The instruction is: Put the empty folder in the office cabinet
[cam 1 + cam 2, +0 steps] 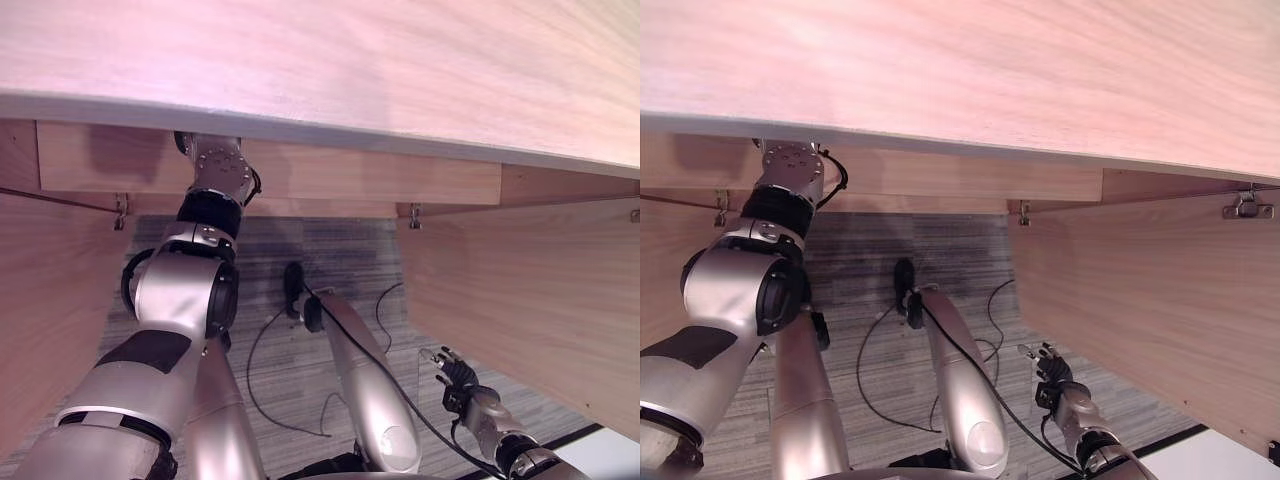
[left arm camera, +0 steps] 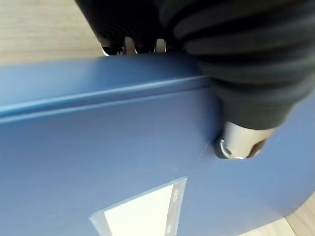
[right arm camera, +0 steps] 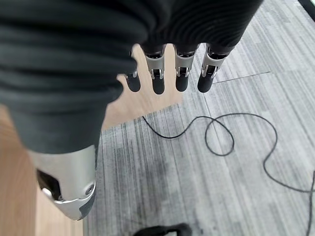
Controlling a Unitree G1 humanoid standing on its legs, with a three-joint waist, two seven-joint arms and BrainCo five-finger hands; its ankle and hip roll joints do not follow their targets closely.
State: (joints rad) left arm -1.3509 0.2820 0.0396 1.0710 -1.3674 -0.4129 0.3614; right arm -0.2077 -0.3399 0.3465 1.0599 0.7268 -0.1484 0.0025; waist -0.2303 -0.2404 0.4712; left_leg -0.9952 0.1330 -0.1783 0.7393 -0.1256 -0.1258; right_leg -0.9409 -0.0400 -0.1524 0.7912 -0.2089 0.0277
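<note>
**Left hand on folder, right hand idle**

Your left hand (image 2: 236, 98) grips the blue plastic folder with a white label pocket (image 2: 123, 162), thumb pressed on its cover, fingers wrapped over the far edge, above the light wooden surface (image 2: 44, 29). Your right hand (image 3: 162, 73) hangs loose-fingered and empty over grey carpet (image 3: 221, 196).

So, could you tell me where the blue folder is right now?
The blue folder shows in the left wrist view, lying against the left hand, whose thumb rests on its cover and whose fingers reach past its far edge, with light wood beyond it.
</note>
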